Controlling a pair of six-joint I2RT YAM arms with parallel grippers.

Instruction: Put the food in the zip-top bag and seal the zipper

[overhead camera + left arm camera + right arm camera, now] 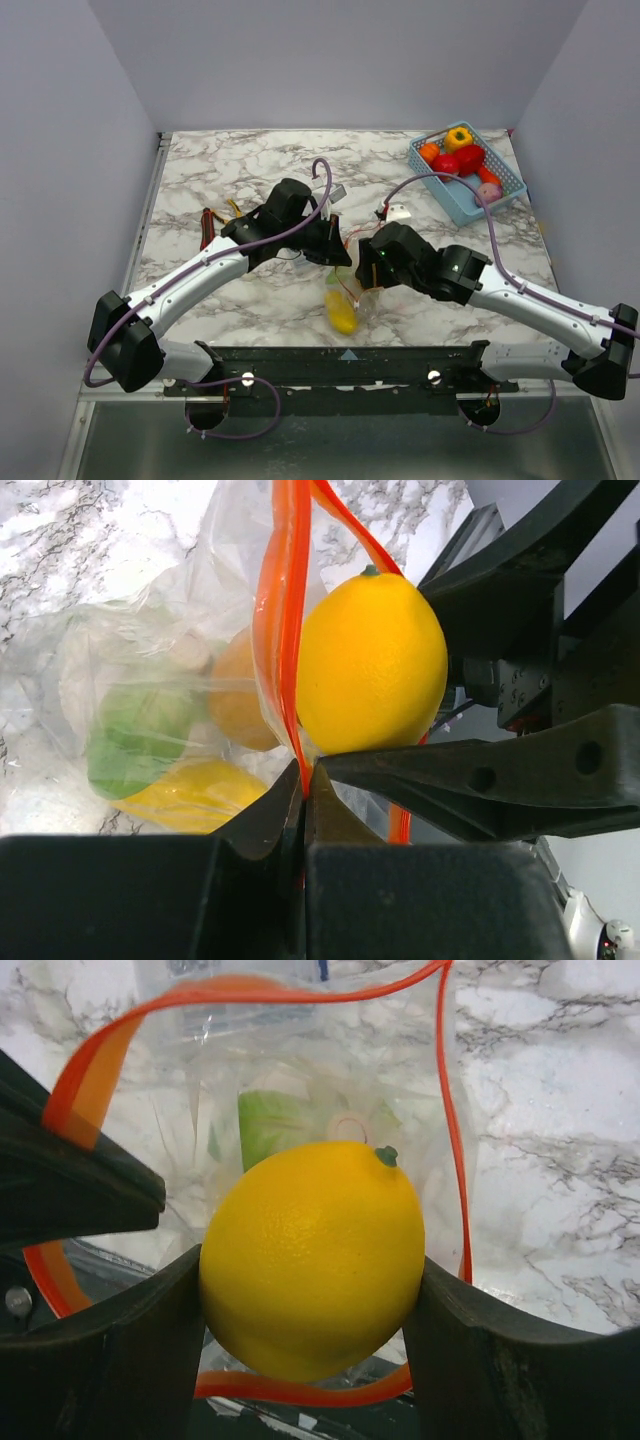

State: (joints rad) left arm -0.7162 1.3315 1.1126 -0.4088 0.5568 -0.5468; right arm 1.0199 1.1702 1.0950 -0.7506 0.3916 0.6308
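Fingers (pixel 500 1360) of the right gripper (pixel 312 1295) stand fairly wide apart and clamp a yellow lemon (pixel 312 1260) between them, one on each side of it. The lemon sits right in the open mouth of the clear bag (pixel 300 1060): from the right wrist the orange zipper (pixel 455 1160) loops all the way around it, and from the left wrist one lip of the strip runs down its left side while the other arches over its top. The left gripper (pixel 305 780) is fully closed, pinching the zipper's near lip where the strip disappears between its tips, so that edge of the bag is held up off the marble table (pixel 220 170). Lower in the bag lie a green piece (pixel 135 740), an orange piece (pixel 235 705) and another yellow piece (pixel 195 795), all seen through the crinkled plastic. In the overhead view the two grippers meet near the middle of the table, toward its near edge, with the bag hanging between them. A blue basket (pixel 500 195) stands well apart at the far right corner, holding a yellow pepper (pixel 459 137), red pieces (pixel 465 160) and a small orange one (pixel 429 152).
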